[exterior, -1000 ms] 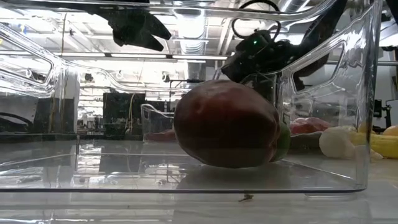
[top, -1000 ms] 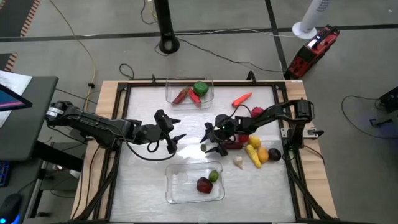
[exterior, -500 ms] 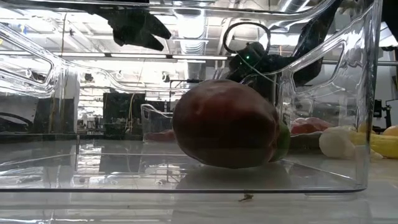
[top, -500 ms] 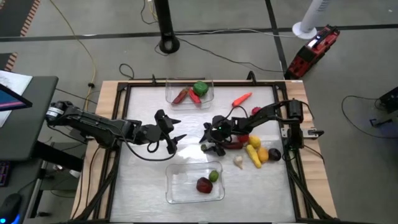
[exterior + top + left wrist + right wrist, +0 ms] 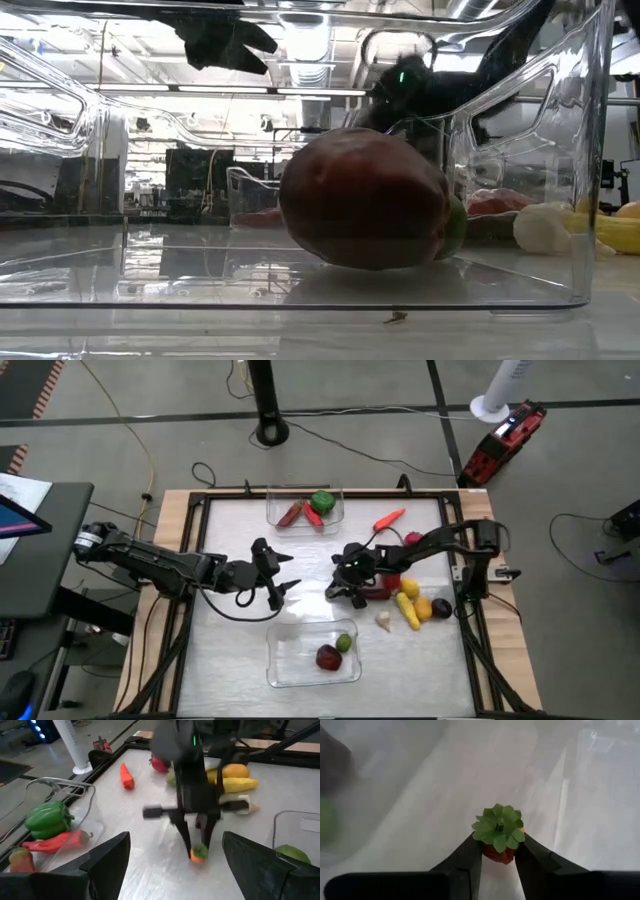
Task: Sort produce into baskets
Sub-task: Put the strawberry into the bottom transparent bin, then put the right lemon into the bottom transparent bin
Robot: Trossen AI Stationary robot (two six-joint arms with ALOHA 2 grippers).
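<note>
Sorting partly done. Far basket (image 5: 306, 508) at the table's back edge holds a green pepper (image 5: 322, 501) and a couple of red pieces (image 5: 300, 513); near basket (image 5: 313, 653) at the front edge holds a dark red fruit (image 5: 327, 657) and a green one (image 5: 344, 643). Left to sort: a loose cluster on the right side of the table, with yellow pieces (image 5: 407, 605), an orange one (image 5: 422, 609), a dark purple one (image 5: 441, 607), a whitish one (image 5: 383, 621) and a red one (image 5: 413, 540), plus an orange carrot (image 5: 389, 519) lying apart toward the back. Right gripper (image 5: 345, 592) sits mid-table just left of the cluster, its fingers (image 5: 470, 855) pinching a small orange-red piece with a green leafy top (image 5: 499, 834), seen held over bare tabletop in the right wrist view. Left gripper (image 5: 279, 588) hovers mid-table, left of the right one, fingers spread with nothing between them. Judgement: roughly a third in; the held piece has yet to reach a basket, and the cluster and carrot follow.
</note>
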